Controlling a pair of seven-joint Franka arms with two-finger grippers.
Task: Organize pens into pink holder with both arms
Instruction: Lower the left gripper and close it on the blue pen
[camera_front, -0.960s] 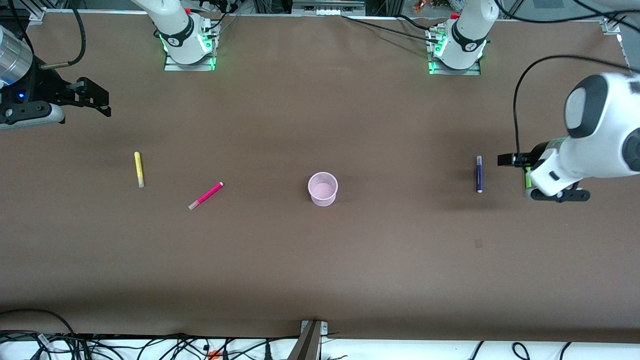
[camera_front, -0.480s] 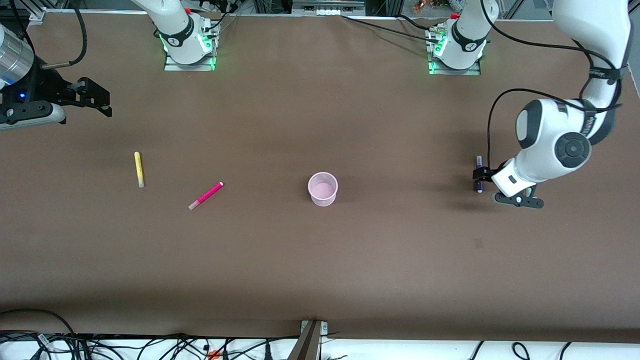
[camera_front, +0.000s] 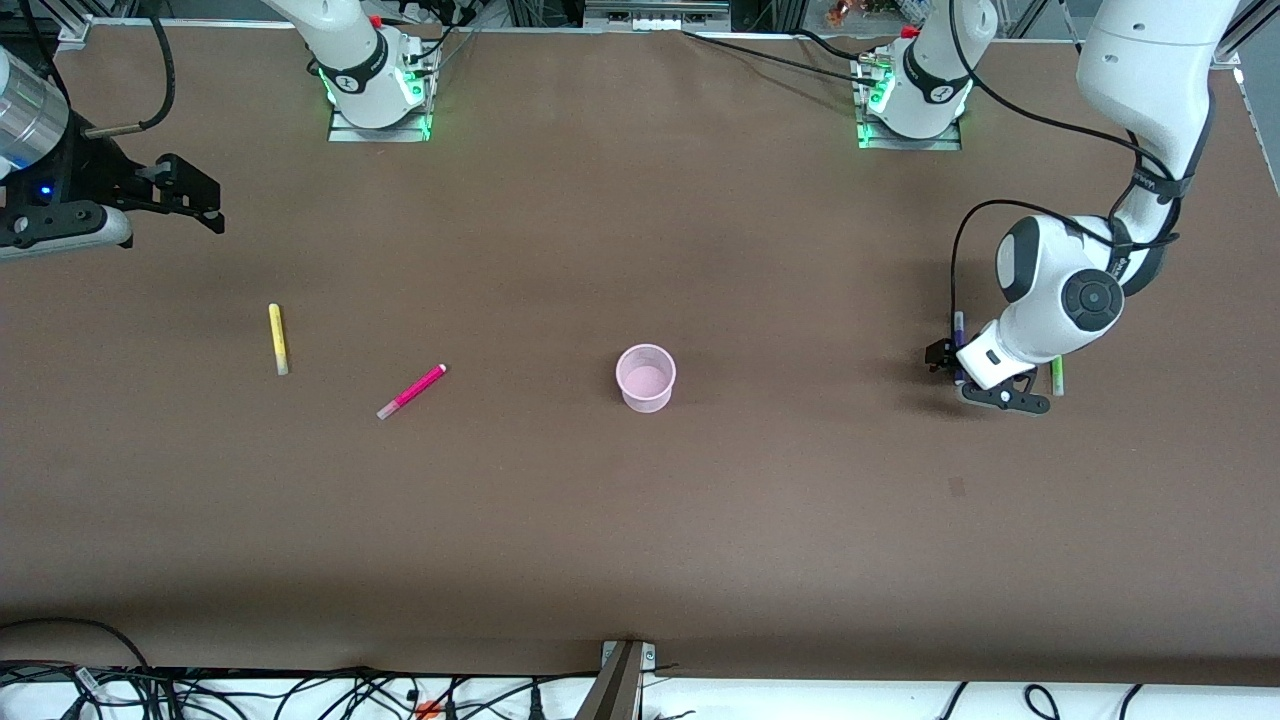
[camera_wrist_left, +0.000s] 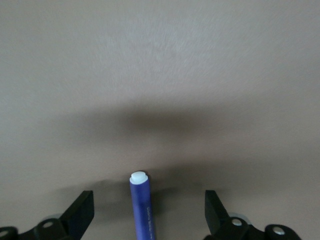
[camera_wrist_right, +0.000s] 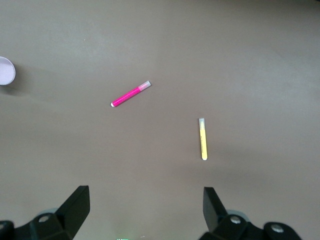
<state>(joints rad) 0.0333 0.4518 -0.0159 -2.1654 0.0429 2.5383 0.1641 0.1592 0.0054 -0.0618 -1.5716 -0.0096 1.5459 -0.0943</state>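
Note:
The dark blue-purple pen (camera_front: 958, 323) lies on the table toward the left arm's end. My left gripper (camera_front: 953, 361) is down over it, open, with the pen (camera_wrist_left: 141, 207) between the two fingers (camera_wrist_left: 82, 214) and clear of both. The bright green pen (camera_front: 1057, 375) lies beside it, partly under the left arm. The pink holder (camera_front: 646, 377) stands upright mid-table. The magenta-pink pen (camera_front: 411, 390) and the yellow pen (camera_front: 277, 338) lie toward the right arm's end. My right gripper (camera_front: 205, 205) waits open and empty, high over that end, and sees both pens (camera_wrist_right: 131, 93) (camera_wrist_right: 202, 139) and the holder (camera_wrist_right: 6, 71).
The brown table (camera_front: 640, 520) is bare apart from the pens and the holder. The arm bases stand along its edge farthest from the front camera. Cables hang along the nearest edge.
My left arm has swung from over the green pen toward the middle and down onto the blue-purple pen, uncovering the green pen. The right arm has not moved.

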